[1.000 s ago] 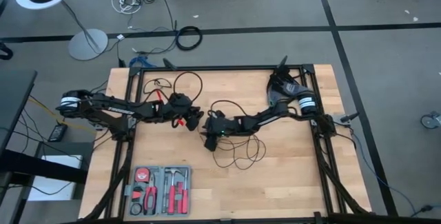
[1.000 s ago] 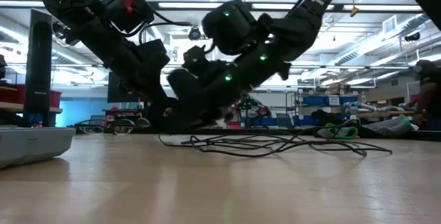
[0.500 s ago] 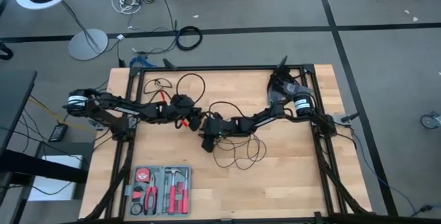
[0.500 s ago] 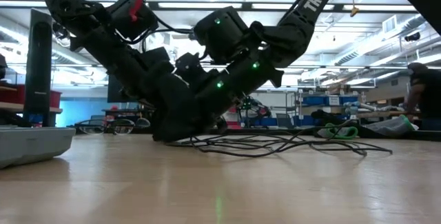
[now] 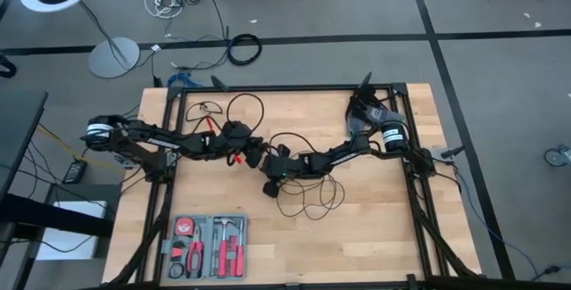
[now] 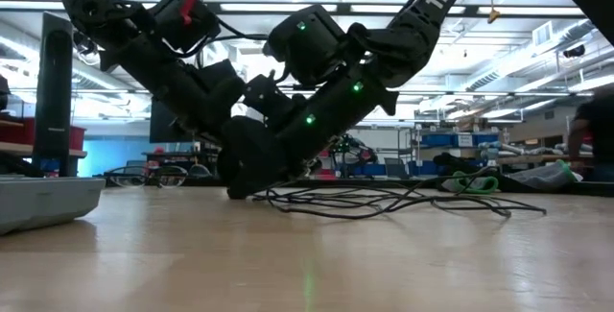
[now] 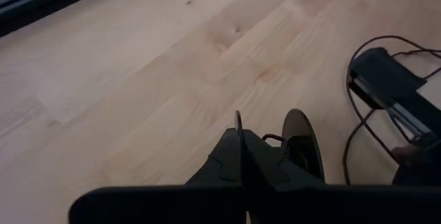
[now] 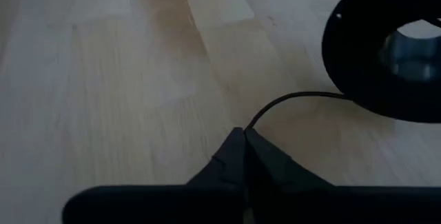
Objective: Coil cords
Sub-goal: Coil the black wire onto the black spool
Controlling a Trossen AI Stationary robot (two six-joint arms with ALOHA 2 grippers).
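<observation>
At the middle of the wooden table [image 5: 375, 227], the right gripper [image 8: 242, 136] pinches the thin black cord [image 8: 289, 98]; the left gripper [image 7: 241, 131] clamps its disc-shaped puck [image 7: 303, 141].

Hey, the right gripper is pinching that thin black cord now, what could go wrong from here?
1. The right gripper is shut on the cord only at its very tips, so the thin strand might slip out when pulled.
2. Loose loops lie tangled on the table beside it; pulling could knot them instead of coiling.
3. The left gripper, shut on the disc-shaped puck, sits close to the right one, so the arms might bump.
</observation>
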